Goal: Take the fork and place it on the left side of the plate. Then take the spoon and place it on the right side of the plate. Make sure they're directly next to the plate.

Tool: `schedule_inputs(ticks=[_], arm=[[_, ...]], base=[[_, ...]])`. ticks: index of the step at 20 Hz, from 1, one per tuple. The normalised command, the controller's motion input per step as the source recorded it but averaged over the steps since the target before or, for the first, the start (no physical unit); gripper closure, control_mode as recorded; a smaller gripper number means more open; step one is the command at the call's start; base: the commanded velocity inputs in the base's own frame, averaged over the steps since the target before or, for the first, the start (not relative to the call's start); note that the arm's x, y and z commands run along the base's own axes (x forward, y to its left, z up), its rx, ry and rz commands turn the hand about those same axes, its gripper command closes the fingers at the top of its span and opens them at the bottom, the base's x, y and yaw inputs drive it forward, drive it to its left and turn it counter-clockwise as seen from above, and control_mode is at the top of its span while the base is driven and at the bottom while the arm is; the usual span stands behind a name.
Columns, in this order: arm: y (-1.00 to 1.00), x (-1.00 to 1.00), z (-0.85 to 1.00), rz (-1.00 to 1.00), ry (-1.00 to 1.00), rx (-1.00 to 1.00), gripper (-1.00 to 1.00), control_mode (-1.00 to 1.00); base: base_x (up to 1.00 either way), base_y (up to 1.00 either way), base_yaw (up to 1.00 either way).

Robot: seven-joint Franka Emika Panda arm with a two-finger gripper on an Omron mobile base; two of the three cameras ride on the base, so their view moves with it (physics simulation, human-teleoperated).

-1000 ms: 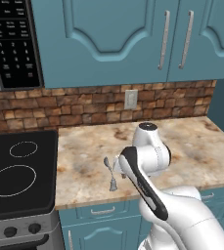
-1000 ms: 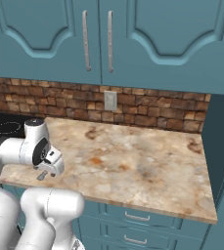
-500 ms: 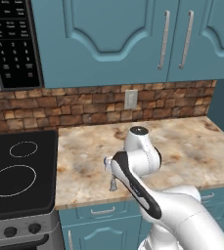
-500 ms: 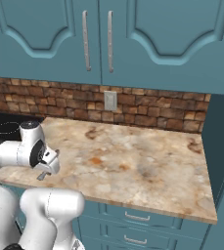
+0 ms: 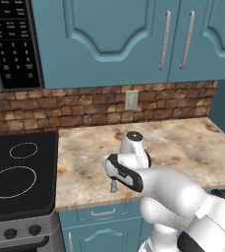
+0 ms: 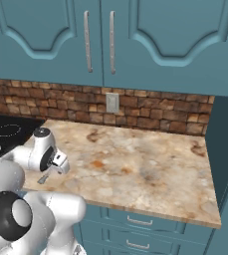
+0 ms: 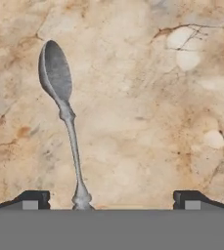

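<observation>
Pincer released, jaws spread wide, hovering low over marble-patterned surface near its front edge, close to stove. Spoon lies flat on surface below, bowl away from hand, handle end just inside left fingertip, untouched.

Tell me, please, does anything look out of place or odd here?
Nothing stands out. The spoon lies flat and undamaged on the marble counter, with no spill around it, and the open claw hangs above its handle.
</observation>
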Motion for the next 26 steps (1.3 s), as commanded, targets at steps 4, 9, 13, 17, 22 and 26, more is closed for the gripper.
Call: schedule_inputs(ticks=[4, 9, 13, 17, 22, 26], arm=[[0.18, 0.79, -0.26, 0.0, 0.08, 0.0, -1.0, -1.0], [0.21, 0.34, -0.29, 0.0, 0.12, 0.0, -1.0, -1.0], [0.27, 0.18, -0.22, 0.0, 0.15, 0.0, -1.0, -1.0], [0.25, 0.11, -0.26, 0.0, 0.12, -0.06, -1.0, -1.0], [0.2, -0.02, -0.49, 0.0, 0.08, -0.08, -1.0, -1.0], [0.18, -0.2, -0.66, 0.0, 0.11, -0.03, -1.0, -1.0]], base=[[0.0, 0.0, 0.0], [0.0, 0.0, 0.0], [0.0, 0.0, 0.0], [0.0, 0.0, 0.0], [0.0, 0.0, 0.0], [0.0, 0.0, 0.0]])
